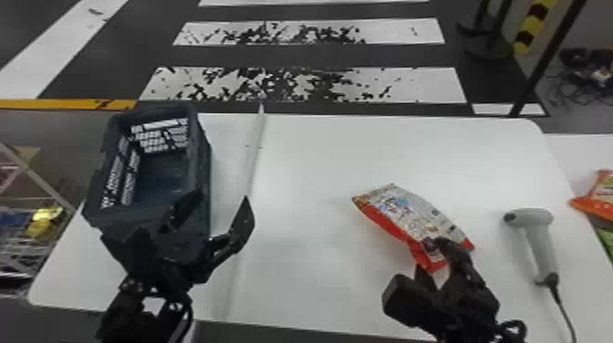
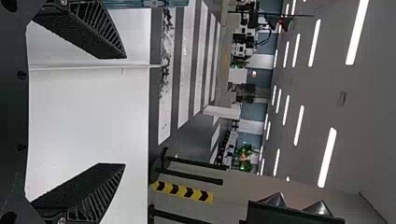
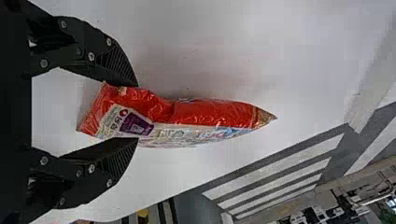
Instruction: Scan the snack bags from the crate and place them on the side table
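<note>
White desk (image 1: 314,283) held dark crate (image 1: 203,159) (open-topped) at left, corded scanner (image 1: 540,241) at right; side table (image 1: 570,148) held orange snack bag (image 1: 598,200).

- Snack bag (image 1: 401,216), between the fingers of the right gripper (image 1: 434,256): a purple label (image 3: 137,125) with pale characters, too small to read surely.
- Same bag, next to the purple label, between the pincer's fingers: a pale patch with dark characters and a small red round mark (image 3: 123,112), also unclear.
- Post (image 1: 534,27), well beyond the pincer and to its right: black chevrons on yellow, no words legible.
</note>
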Robot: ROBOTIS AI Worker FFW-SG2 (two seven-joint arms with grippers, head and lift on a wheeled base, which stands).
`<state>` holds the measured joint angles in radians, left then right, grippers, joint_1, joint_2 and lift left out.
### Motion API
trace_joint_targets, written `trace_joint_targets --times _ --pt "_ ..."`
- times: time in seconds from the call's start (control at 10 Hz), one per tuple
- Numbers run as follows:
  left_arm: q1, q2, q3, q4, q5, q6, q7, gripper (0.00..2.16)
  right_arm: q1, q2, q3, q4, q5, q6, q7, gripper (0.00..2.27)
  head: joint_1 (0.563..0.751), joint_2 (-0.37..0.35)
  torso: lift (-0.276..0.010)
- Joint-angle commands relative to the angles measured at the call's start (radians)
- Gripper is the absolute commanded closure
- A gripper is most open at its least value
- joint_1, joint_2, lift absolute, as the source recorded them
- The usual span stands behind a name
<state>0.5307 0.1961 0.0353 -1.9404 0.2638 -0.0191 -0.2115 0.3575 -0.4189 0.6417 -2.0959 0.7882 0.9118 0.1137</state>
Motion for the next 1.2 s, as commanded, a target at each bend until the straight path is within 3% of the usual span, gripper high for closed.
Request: trace_joint_targets --times 0.0,0.2,0.4,0.6,0.7,0.8,0.9,1.1 --pt "0.000 0.002 -0.002 0.000 0.002 0.000 -0.002 0.04 0.018 -0.001 -0.057 -0.062 -0.109 -0.014 0.021 0.06 0.695 0.098 -0.081" --pt "0.005 0.003 -0.002 0.000 0.003 0.000 -0.003 0.04 0.031 0.012 -0.152 -0.101 -0.333 -0.026 0.109 0.06 0.695 0.112 -0.081" --pt "0.006 0.005 -0.002 -0.003 0.003 0.000 -0.003 0.04 0.034 0.075 -0.323 -0.093 -0.662 -0.014 0.222 0.07 0.695 0.146 -0.081" --pt "0.008 0.005 -0.002 -0.002 0.003 -0.003 -0.005 0.04 0.031 0.115 -0.450 -0.062 -0.877 -0.004 0.270 0.07 0.695 0.165 -0.081" --pt "0.008 0.005 -0.003 -0.002 0.003 -0.003 -0.005 0.04 0.003 0.137 -0.504 -0.026 -0.972 0.082 0.320 0.06 0.695 0.166 -0.081" --pt "0.008 0.005 -0.003 -0.002 0.003 -0.003 -0.005 0.04 -0.020 0.137 -0.524 0.022 -1.038 0.109 0.356 0.06 0.695 0.167 -0.081" --pt "0.008 0.005 -0.003 -0.002 0.003 -0.003 -0.005 0.04 -0.043 0.141 -0.525 0.065 -1.054 0.158 0.399 0.06 0.695 0.169 -0.081" --pt "0.008 0.003 -0.003 -0.002 0.003 -0.003 -0.003 0.04 -0.052 0.149 -0.528 0.094 -1.070 0.118 0.409 0.08 0.695 0.182 -0.081"
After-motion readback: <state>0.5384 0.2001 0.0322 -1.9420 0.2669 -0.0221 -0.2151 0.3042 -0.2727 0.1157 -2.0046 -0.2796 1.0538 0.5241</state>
